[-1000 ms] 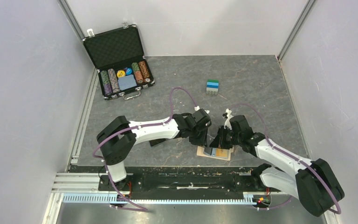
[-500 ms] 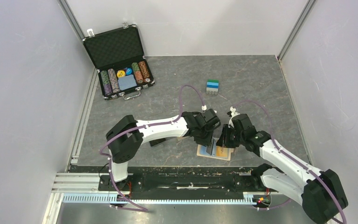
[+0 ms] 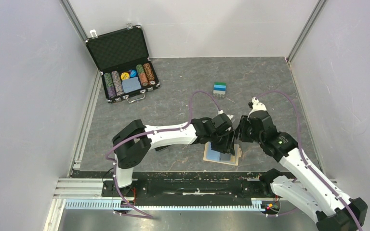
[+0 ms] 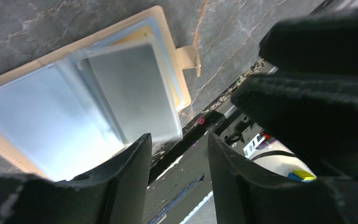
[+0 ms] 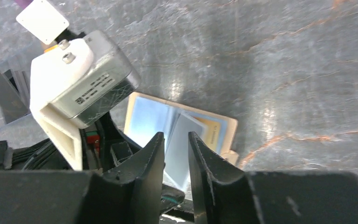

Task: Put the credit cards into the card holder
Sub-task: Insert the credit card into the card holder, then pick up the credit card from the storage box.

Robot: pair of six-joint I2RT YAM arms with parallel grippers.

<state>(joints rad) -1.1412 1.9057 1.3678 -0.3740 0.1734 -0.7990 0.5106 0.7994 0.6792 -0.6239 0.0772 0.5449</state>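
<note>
Card holder (image 3: 223,156): you have it lying open and flat on the table (image 3: 270,86), near the front edge, with its snap tab (image 4: 189,58) sticking out to one side.
Grey card (image 4: 130,93): sits inside a clear sleeve, and a yellow card (image 4: 140,35) shows behind it.
Left gripper (image 4: 178,144): above the holder, fingers spread, nothing between them.
Right gripper (image 5: 175,137): just beside the left, fingers slightly parted, holding nothing.
Chip case (image 3: 123,62): open, far left, well apart.
Blue-green block (image 3: 219,89): mid-table, beyond both grippers.
</note>
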